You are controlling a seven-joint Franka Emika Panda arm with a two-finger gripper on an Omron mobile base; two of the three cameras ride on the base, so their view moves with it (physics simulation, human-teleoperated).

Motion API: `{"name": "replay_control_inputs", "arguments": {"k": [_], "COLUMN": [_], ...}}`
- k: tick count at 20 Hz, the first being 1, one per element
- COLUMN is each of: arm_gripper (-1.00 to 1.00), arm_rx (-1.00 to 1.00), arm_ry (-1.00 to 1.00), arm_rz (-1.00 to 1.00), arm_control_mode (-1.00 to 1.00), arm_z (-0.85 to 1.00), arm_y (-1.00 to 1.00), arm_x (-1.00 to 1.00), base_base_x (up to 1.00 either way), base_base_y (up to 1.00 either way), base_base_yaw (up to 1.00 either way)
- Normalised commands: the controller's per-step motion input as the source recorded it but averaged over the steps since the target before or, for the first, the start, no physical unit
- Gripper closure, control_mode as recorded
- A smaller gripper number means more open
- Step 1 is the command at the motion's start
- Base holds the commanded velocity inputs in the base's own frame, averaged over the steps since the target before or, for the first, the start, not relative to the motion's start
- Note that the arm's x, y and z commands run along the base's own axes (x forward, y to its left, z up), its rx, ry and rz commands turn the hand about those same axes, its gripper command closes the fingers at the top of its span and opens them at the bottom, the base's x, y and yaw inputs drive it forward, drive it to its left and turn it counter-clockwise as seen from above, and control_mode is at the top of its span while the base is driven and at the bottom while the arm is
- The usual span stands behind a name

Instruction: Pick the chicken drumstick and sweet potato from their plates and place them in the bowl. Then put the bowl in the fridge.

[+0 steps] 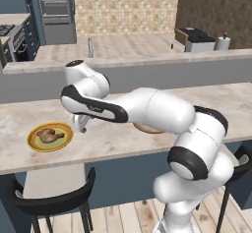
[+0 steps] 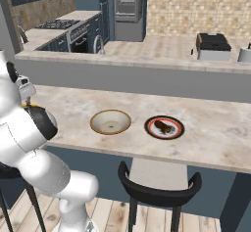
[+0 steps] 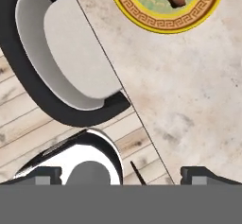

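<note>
The counter is carrying everything. The arm is covering most of the bowl, so it could clip it swinging across. The drumstick is sitting on its yellow plate, the sweet potato on another. The gripper is hanging wide and empty above the counter edge; a low approach risks nudging the plate.

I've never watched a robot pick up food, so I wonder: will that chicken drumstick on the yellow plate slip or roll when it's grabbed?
The chicken drumstick looks lumpy and uneven, so it probably won't roll far. It lies flat on the yellow plate, so tipping seems unlikely. Its rounded shape might let it slip between narrow fingers.
</note>
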Motion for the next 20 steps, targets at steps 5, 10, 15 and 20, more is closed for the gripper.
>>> {"name": "replay_control_inputs", "arguments": {"k": [5,10,15,20], "arm_gripper": [-1.00,-1.00,-1.00,-1.00], "arm_rx": [0.02,0.03,0.10,0.18], "arm_ry": [-0.20,-0.21,-0.17,-0.06], "arm_rz": [-0.15,-0.17,-0.11,-0.07], "arm_control_mode": [-1.00,-1.00,-1.00,-1.00], "arm_z": [-0.30,-0.26,-0.20,-0.14], "arm_y": [0.09,0.15,0.22,0.22], "arm_x": [0.19,0.26,0.25,0.25], "base_base_x": [0.00,0.00,0.00,0.00], "base_base_y": [0.00,0.00,0.00,0.00], "base_base_yaw": [0.00,0.00,0.00,0.00]}}
